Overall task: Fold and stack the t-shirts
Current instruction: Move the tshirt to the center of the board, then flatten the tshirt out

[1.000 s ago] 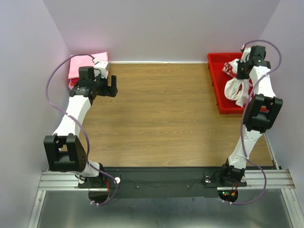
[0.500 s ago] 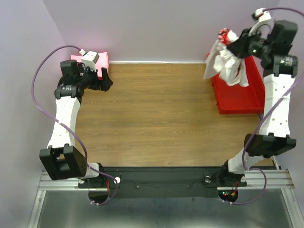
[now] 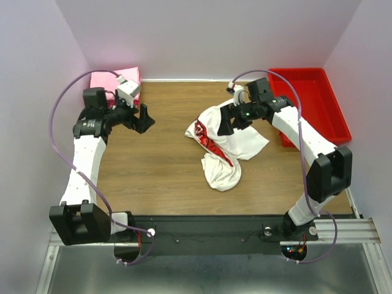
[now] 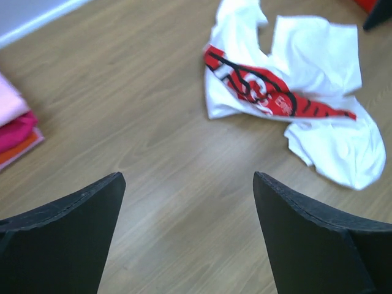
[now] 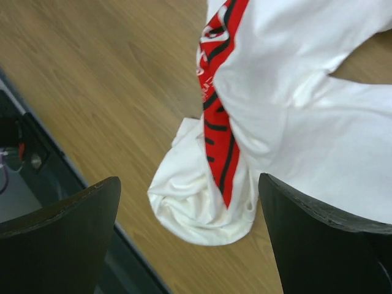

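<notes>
Far left: pink shirts (image 3: 107, 81) stacked at worktop (image 3: 165, 165) corner; left pincer (image 3: 144, 118) hovered beside them, jaws wide, empty. Centre: white shirt (image 3: 229, 144), a second earlier bunched in right pincer (image 3: 228, 122) over red tray (image 3: 334, 98), lay crumpled on worktop. Right pincer had let go, jaws spread just above it. Fetch done, I judged; flattening next. Heap's long axis ran far-to-near, red print slanting along it. Collar end I couldn't tell.

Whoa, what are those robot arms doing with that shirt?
They are working on folding and stacking t-shirts. A white t-shirt with a red print lies crumpled on the wooden table, not folded yet. The right gripper hovers open over it, holding nothing. The left gripper is open too, near a folded pink and red stack in the far left corner. The red tray looks empty.
</notes>
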Robot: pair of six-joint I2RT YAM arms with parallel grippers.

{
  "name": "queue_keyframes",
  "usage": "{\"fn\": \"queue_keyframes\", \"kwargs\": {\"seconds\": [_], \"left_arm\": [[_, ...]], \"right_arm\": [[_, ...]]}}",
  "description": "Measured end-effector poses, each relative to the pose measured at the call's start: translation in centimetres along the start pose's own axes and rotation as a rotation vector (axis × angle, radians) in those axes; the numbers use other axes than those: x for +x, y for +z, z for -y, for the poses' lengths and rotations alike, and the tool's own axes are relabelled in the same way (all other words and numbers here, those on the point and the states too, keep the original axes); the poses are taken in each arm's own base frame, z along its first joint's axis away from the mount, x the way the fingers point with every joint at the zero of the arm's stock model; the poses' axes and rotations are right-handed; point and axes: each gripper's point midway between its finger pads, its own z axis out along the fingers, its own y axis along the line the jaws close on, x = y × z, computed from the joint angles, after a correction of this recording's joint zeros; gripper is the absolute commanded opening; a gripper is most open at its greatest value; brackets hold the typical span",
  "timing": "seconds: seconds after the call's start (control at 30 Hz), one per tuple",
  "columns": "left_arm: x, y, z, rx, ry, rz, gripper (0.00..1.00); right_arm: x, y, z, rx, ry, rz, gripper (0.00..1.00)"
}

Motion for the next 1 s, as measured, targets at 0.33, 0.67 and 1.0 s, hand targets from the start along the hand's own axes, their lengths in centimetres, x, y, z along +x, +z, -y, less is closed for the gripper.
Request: {"fn": "queue_keyframes", "kwargs": {"seconds": [0.33,0.67,1.0], "left_arm": [[11.3,5.8,14.7,0.39,0.32,-0.266,0.81],[17.1,11.0,25.2,0.544,0.595,-0.34,0.88],[22.4,15.1,26.6,0.522,0.669,-0.432,0.46]], "right_arm": [[6.8,-2.1,6.4,0.229,0.035,-0.075,0.88],[10.9,0.4,15.1,0.405,0.175,-0.181,0.82],[12.2,2.7,18.6,0.493,0.194,-0.211,0.47]]}}
